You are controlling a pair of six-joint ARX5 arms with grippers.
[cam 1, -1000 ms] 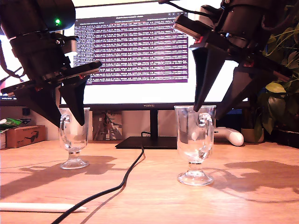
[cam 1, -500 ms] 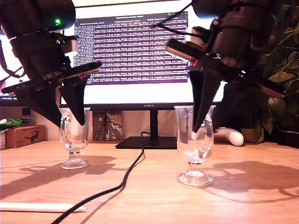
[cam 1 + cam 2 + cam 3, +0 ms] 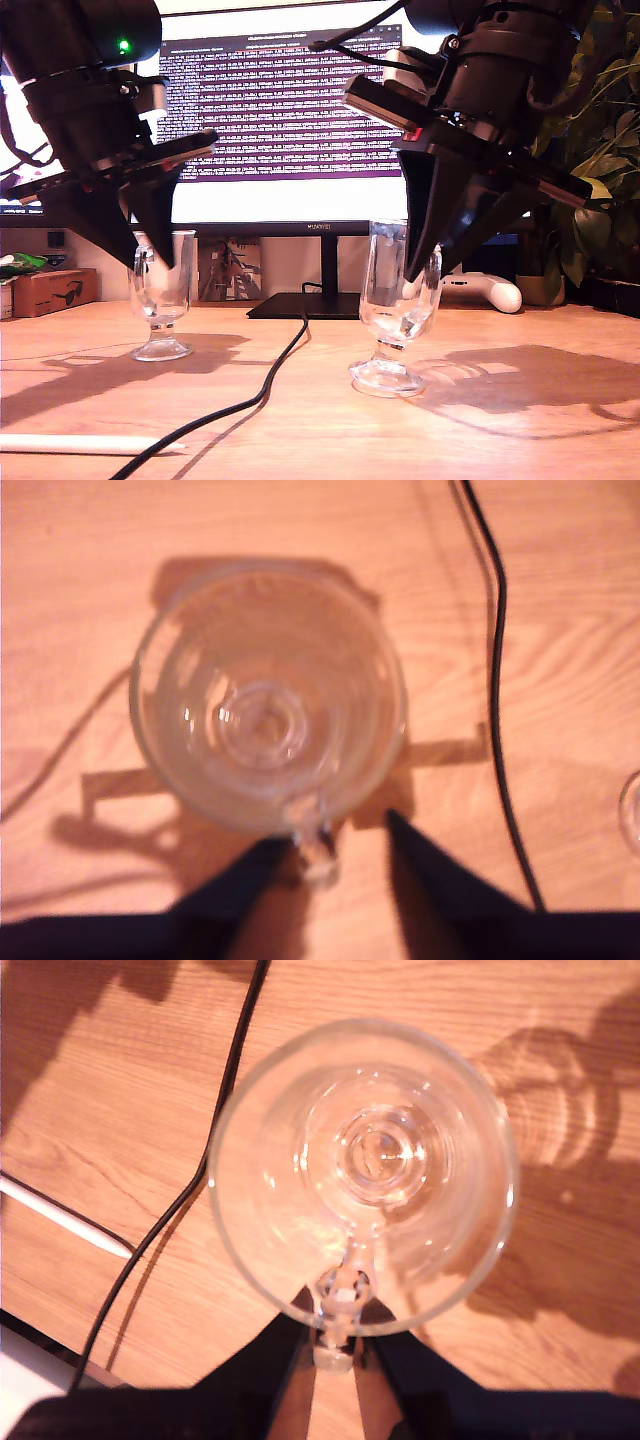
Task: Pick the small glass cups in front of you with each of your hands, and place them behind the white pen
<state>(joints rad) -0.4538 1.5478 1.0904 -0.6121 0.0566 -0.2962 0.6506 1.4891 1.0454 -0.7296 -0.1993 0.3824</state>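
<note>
Since my second end effector (image 3: 338,1322) is clamped on the tilted cup (image 3: 365,1160) by its handle, on the exterior view's right of the cable (image 3: 270,385), level it. My first end effector (image 3: 330,835), part open and holding nothing astride the upright cup's (image 3: 265,695) handle across the cable, should close squarely.

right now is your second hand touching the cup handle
Touching. The second wrist view shows my second hand closed on the cup's handle from both sides, with no gap.
</note>
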